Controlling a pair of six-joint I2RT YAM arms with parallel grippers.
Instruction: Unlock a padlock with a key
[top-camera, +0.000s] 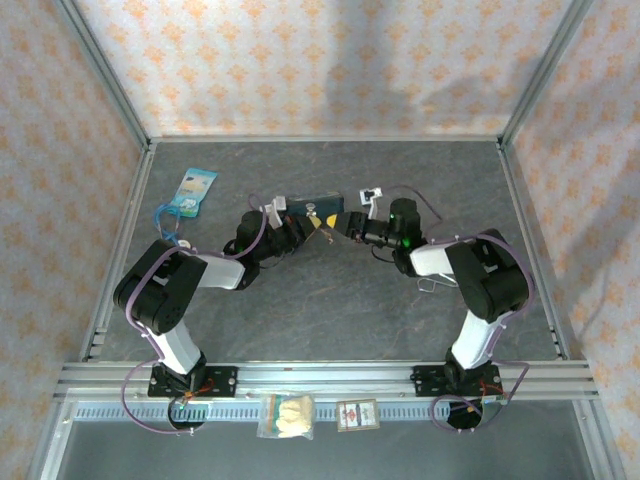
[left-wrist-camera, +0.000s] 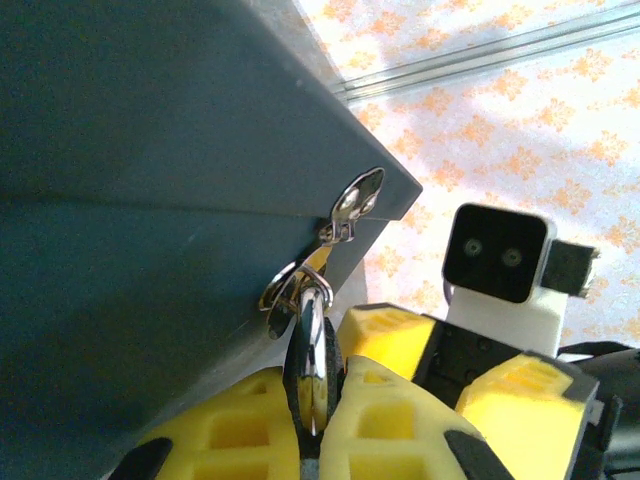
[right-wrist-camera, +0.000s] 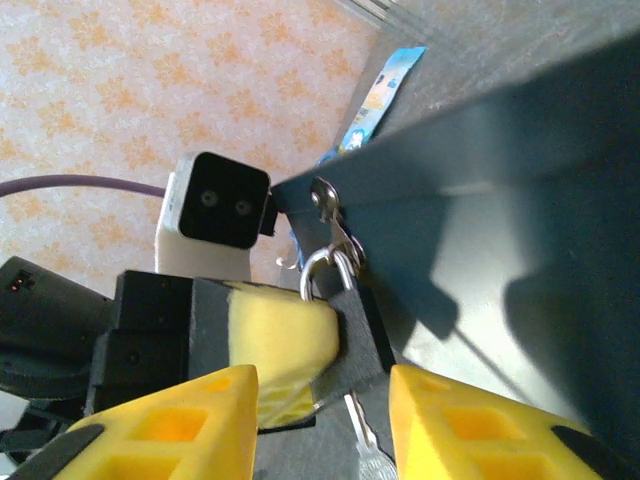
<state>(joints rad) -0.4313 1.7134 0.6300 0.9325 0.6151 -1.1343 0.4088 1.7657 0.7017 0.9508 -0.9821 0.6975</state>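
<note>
The left gripper's (left-wrist-camera: 318, 378) yellow fingers (left-wrist-camera: 395, 425) press together on the padlock (left-wrist-camera: 308, 350), a dark slim body seen edge-on. Its thin silver shackle (left-wrist-camera: 288, 292) is hooked through the hasp (left-wrist-camera: 355, 198) at the middle of the blue tin's (left-wrist-camera: 150, 150) front. The right gripper's (right-wrist-camera: 320, 400) 2 fingers (right-wrist-camera: 470, 430) stand apart, with the silvery key (right-wrist-camera: 362, 440) between them, just below the padlock. The left arm (top-camera: 190, 280) and right arm (top-camera: 480, 275) bend inward, meeting at the tin in the middle of the table (top-camera: 330, 310).

From the left wrist, the padlock (left-wrist-camera: 306, 330) is mostly hidden between the 2 yellow fingers (left-wrist-camera: 385, 420) of the left gripper (left-wrist-camera: 315, 375). The key (right-wrist-camera: 366, 455) runs off the bottom of the right wrist view. From above, both are too small to make out.
</note>
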